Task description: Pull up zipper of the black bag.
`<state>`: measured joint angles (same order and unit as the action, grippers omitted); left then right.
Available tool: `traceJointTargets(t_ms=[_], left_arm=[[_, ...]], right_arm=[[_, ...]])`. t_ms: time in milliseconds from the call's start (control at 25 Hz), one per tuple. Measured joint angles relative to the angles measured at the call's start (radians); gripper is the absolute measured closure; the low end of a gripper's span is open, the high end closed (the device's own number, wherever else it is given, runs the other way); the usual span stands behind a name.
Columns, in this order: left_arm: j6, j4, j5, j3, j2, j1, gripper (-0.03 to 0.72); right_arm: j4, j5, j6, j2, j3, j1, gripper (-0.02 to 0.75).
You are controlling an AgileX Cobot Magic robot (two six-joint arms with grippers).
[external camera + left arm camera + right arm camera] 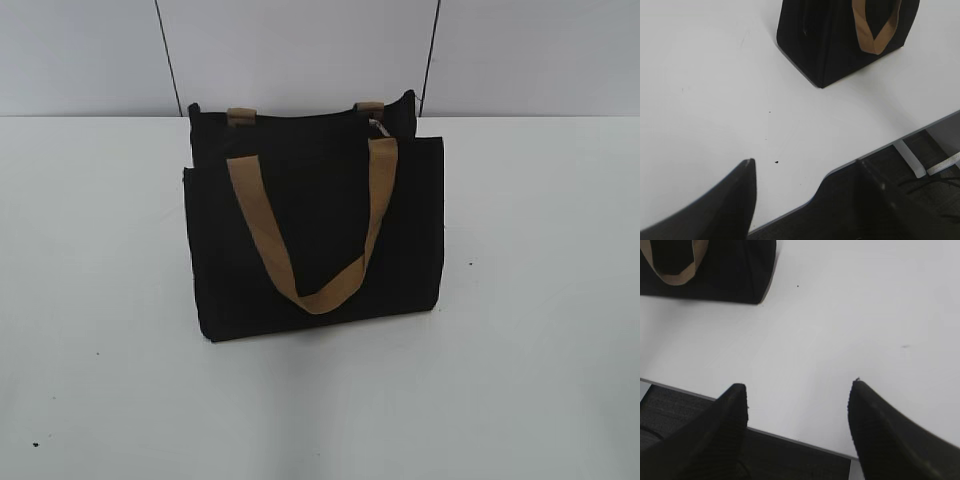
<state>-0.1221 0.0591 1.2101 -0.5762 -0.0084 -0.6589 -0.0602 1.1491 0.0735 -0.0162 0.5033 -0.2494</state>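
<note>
The black bag (315, 225) stands upright on the white table (100, 300), a tan handle (300, 270) hanging down its front. A small silver pull ring of the zipper (378, 126) shows at the top right edge by the back handle. Neither gripper shows in the exterior view. In the left wrist view the left gripper (805, 167) is open and empty over the table's front edge, with the bag (840, 40) far ahead. In the right wrist view the right gripper (797, 387) is open and empty near the front edge; the bag (725, 270) lies at the upper left.
The table's front edge (920, 127) runs under both grippers, with dark floor, a white table leg (910, 157) and cables beyond it. A grey panelled wall (300, 50) stands behind the table.
</note>
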Motion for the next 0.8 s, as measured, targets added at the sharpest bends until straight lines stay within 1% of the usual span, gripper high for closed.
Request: traceJointTargets(t_ms=[160, 400, 800], left_arm=[[0.0, 0.0, -0.028, 0.004, -0.002, 0.0, 0.244], [0.0, 0.003, -0.121, 0.04, -0.002, 0.0, 0.276], [0.001, 0.003, -0.138, 0.049, -0.002, 0.0, 0.355]], right_arm=[[0.003, -0.036, 0.0, 0.0, -0.022, 0.0, 0.257], [0.004, -0.041, 0.0, -0.002, -0.022, 0.0, 0.257], [0.004, -0.043, 0.0, -0.003, -0.022, 0.0, 0.257]])
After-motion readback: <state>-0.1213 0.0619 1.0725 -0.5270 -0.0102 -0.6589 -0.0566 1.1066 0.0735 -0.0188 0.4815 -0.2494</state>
